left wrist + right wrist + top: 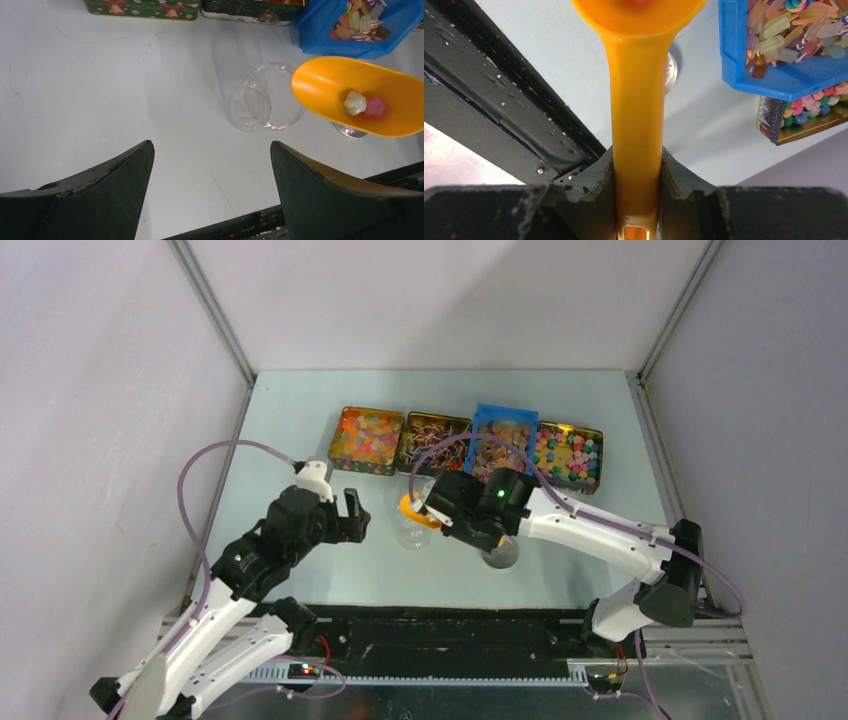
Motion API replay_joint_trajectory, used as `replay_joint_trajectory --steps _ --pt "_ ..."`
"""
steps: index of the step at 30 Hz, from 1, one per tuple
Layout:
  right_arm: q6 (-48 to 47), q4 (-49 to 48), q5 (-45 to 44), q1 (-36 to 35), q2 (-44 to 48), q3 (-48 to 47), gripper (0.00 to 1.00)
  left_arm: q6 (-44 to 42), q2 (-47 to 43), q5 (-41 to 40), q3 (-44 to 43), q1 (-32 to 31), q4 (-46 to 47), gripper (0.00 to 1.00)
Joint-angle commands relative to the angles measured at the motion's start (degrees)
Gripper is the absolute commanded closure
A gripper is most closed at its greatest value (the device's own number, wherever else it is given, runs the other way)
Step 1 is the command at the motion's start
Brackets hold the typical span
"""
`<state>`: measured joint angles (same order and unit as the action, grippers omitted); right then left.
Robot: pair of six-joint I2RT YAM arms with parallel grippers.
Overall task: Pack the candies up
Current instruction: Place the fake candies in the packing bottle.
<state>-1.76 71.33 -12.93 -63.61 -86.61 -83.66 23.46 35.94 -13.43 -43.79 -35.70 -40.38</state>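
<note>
My right gripper [637, 155] is shut on the handle of the orange scoop [636, 90]. The scoop bowl [360, 95] holds two candies, one pale yellow [354, 102] and one pink [376, 107]. It hangs just right of the mouth of a clear plastic jar [265, 97], which stands mid-table [410, 532]. My left gripper [211, 145] is open and empty, a little left of the jar [355, 515]. More candies fill a row of containers at the back: gummies [366, 438], lollipops [433, 442], pieces in a blue bin [503, 440] and pastel pieces [569, 455].
A round silver lid [500, 556] lies on the table under my right arm, partly hidden by the scoop in the left wrist view [350, 131]. The black front rail [450, 630] runs along the near edge. White walls enclose the table.
</note>
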Motion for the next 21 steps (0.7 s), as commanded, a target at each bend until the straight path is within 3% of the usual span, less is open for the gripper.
replay_joint_trajectory --steps 1,21 --pt "-0.79 2.67 -3.94 -1.57 -1.76 -4.12 1.0 -1.79 0.54 -0.58 -0.23 0.37 0.56 0.06" --pt "1.28 7.3 -10.17 -4.6 -7.0 -7.04 1.0 -2.08 3.28 0.29 -1.03 0.37 0.17 0.07"
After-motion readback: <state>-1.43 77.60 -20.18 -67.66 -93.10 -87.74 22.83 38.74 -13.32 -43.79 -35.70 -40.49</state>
